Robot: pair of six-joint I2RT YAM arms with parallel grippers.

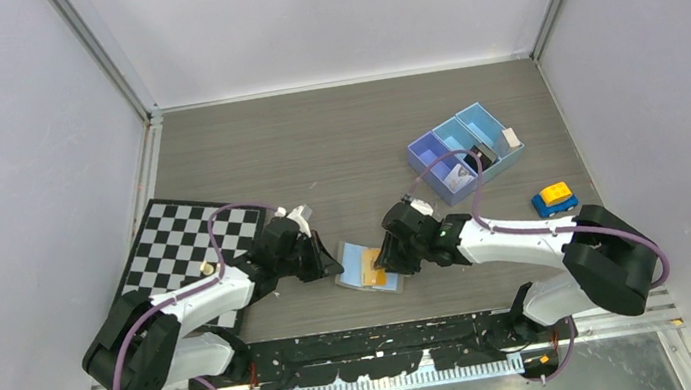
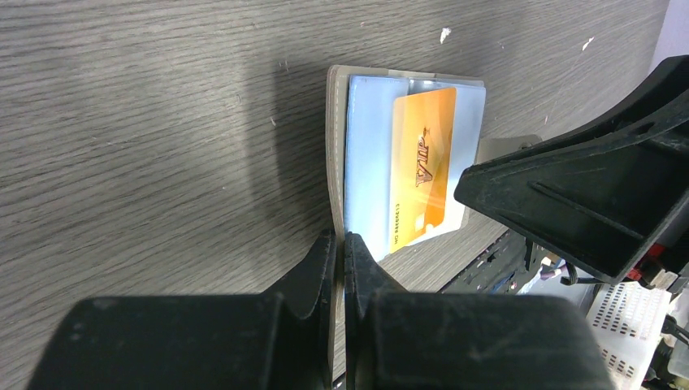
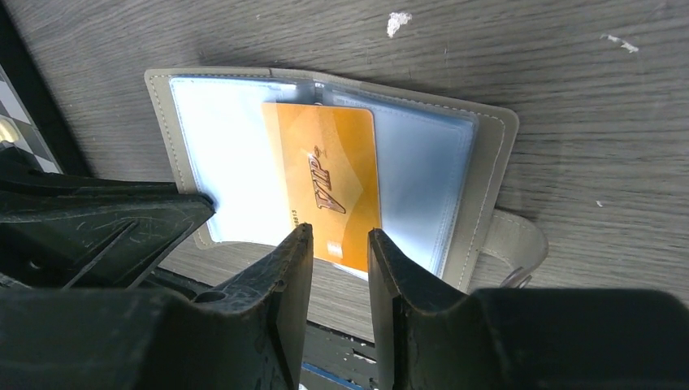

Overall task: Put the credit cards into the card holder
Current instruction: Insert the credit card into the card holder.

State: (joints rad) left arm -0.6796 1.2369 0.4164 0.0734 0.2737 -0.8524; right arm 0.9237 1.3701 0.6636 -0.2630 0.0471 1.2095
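The grey-taupe card holder [image 1: 353, 254] lies open on the table, pale blue inside up, between my two grippers. An orange card [image 1: 372, 266] marked VIP lies along its middle, and its near end reaches about to the holder's edge. My left gripper [image 2: 340, 240] is shut on the left edge of the holder's [image 2: 367, 154] grey cover. The orange card [image 2: 422, 162] shows to its right. My right gripper [image 3: 337, 240] is open, its jaws a little apart just above the card's [image 3: 325, 179] near end, not touching it. The holder's [image 3: 227, 154] snap tab [image 3: 520, 242] lies at the right.
A blue three-compartment tray [image 1: 465, 152] stands at the back right with a whitish piece [image 1: 513, 138] at its far end. A yellow and blue toy car [image 1: 554, 199] sits right of it. A checkerboard [image 1: 188, 238] lies at the left under my left arm.
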